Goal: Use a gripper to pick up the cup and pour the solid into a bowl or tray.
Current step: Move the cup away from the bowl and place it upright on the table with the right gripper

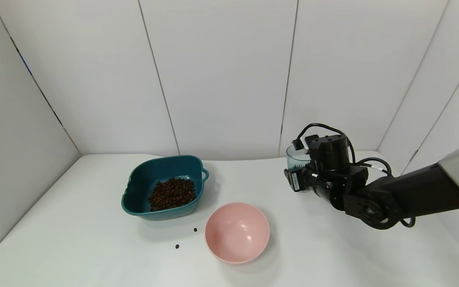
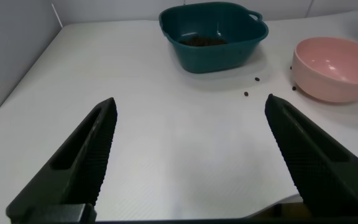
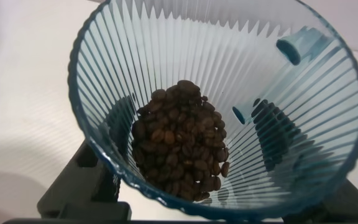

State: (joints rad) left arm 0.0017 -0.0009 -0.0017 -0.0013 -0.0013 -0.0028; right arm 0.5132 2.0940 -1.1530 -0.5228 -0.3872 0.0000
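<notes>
We are looking at a small translucent blue-grey ribbed plastic cup (image 1: pixel 296 158), which is being held upright above the far right of the white table (image 1: pixel 94 239), well apart from the dark teal rounded-square plastic basin (image 1: pixel 142 179) that serves as our landmark. The black right gripper (image 1: pixel 302 177), trailing exposed cables, is closing its fingers on the cup's sides and holding it. From the right wrist view, we are peering straight down into the cup (image 3: pixel 216 106), where a heap of small dark brown beans (image 3: pixel 182 140) is lying at the bottom, with the dark fingers (image 3: pixel 79 186) showing through the ribbed wall.

The basin, left of the cup, is already holding its own pile of the same brown beans (image 1: pixel 172 193). A round pink plastic bowl (image 1: pixel 237 232) is standing just in front and to the right of the basin, between it and the cup. Two stray beans (image 1: pixel 195 230) are lying on the table just in front of the basin, beside the pink bowl.

The left gripper (image 2: pixel 188 155) is hovering well to the basin's near left side, its fingers (image 2: pixel 86 155) spread wide and holding nothing.
</notes>
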